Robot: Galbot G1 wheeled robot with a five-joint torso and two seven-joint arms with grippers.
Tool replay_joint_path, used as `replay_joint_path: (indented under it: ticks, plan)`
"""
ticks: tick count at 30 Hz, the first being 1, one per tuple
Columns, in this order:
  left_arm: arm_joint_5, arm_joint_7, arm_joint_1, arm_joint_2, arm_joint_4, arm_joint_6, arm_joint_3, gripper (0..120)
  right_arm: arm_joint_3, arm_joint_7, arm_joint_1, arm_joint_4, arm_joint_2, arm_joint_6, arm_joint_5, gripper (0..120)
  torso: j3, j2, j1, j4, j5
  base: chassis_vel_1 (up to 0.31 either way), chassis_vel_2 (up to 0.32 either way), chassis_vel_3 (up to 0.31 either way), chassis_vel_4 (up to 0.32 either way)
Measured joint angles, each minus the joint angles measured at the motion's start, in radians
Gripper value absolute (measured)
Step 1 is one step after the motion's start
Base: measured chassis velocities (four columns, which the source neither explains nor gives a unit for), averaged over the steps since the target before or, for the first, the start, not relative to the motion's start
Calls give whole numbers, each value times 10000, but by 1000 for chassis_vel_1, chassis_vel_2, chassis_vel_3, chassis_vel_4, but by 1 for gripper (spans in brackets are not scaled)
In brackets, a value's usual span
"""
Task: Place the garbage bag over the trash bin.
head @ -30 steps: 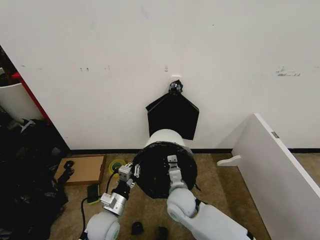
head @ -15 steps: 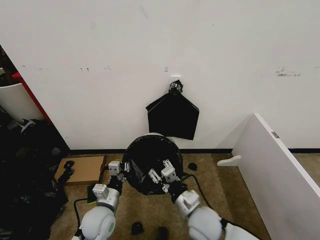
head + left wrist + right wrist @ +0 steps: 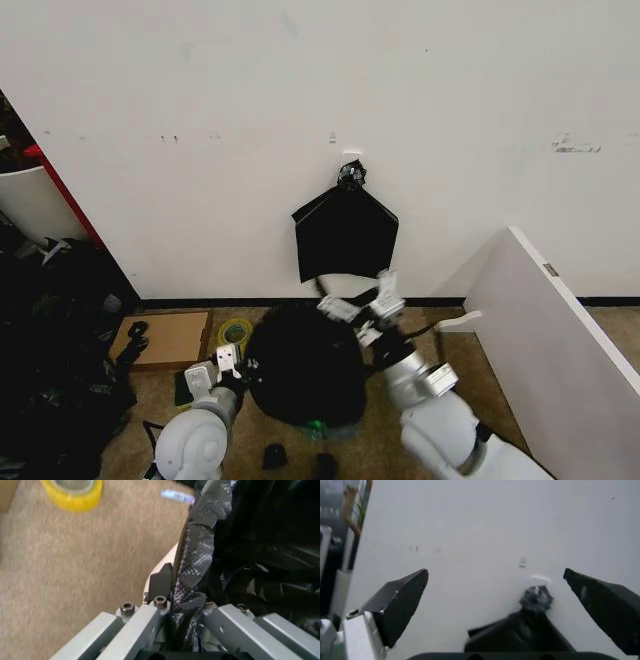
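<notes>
From the head view, I see the garbage bag (image 3: 303,375) draped over the trash bin, covering it, on the floor at 6 o'clock below the hung flat bags (image 3: 345,235); my right hand (image 3: 362,302) sits at the bag's 1 o'clock. The left wrist view shows my left hand (image 3: 182,611) clenched on the garbage bag's edge beside the trash bin (image 3: 167,560) rim. In the right wrist view the right hand is released, empty. I judge only letting go and tidying remain.

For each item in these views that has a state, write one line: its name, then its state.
garbage bag: draped over the bin, edge pinched by the left gripper
trash bin: upright on the floor, covered by the bag, a bit of rim showing
left gripper: shut on the bag's edge
right gripper: open, raised beyond the bin, holding nothing
</notes>
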Motion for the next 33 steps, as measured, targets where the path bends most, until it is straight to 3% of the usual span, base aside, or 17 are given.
replay_joint_path:
  ticks: [11,21,24,26,29,33]
  plan:
    - [292,-425,62,-350,258,72,115,3,-139,271,-872,119,372,37,-340,100,0,0,0,4,-1,0,0,0,0]
    - [447,-227,596,-422,-57,-92,-75,40,-359,244,-1168,165,472,28,-409,100,-1,0,0,4,-1,0,0,0,0]
    - [728,-174,1065,-333,-515,-340,-123,53,-364,236,-1286,183,514,45,-470,100,-1,0,0,4,-3,0,0,0,0]
    - [792,-173,1166,-308,-629,-417,-137,55,-360,237,-1315,182,519,54,-470,100,-1,0,0,4,-2,0,0,0,0]
    - [1157,-203,1862,-137,-1549,-780,-195,68,-391,471,-1482,96,547,-31,-201,100,-1,0,0,5,-2,0,0,0,0]
    - [2314,-327,2432,-1,-2543,-1480,-229,85,-807,2511,-1705,352,467,-2160,1189,100,-2,0,-1,4,1,0,0,0,0]
